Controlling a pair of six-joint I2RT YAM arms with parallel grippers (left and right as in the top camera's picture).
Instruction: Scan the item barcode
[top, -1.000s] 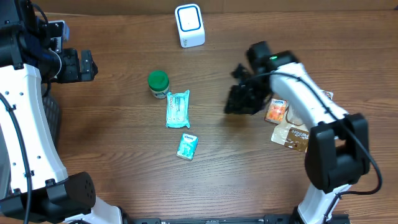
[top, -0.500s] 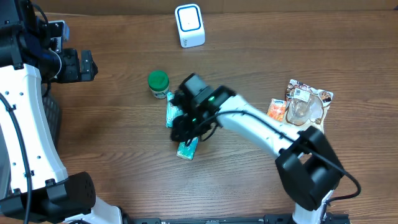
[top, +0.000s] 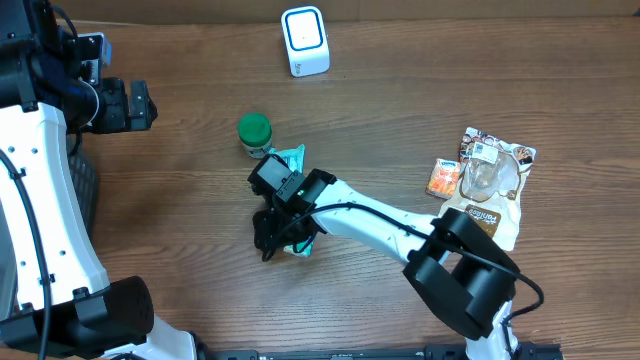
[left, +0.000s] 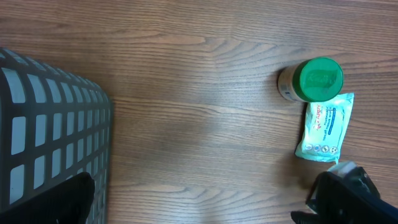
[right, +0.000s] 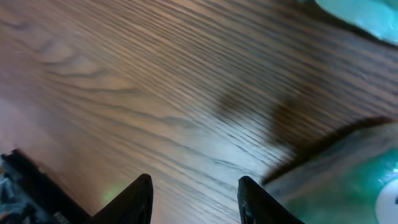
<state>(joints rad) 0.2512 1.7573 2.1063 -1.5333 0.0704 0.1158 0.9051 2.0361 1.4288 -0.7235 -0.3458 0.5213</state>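
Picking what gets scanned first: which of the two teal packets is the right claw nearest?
The smaller packet, right beside the claw; the longer one lies by the green-lidded jar.

Scanner (top: 305, 40) at the back, jar (top: 254, 133) just beside wipes pack (top: 291, 157) mid-scene, pouches (top: 495, 165) far right

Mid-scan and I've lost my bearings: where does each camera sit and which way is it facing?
Overhead: fixed above the table, looking straight down; left arm and right arm show, right pincer at the small teal pack.
Left wrist: on the left arm, facing down at basket, green-lidded jar, wipes pack; left pincer fingertips in the bottom corners.
Right wrist: low over the wood, blurred; its two fingertips apart, small teal pack at lower right.
Shared: overhead and left wrist both show jar and wipes pack.
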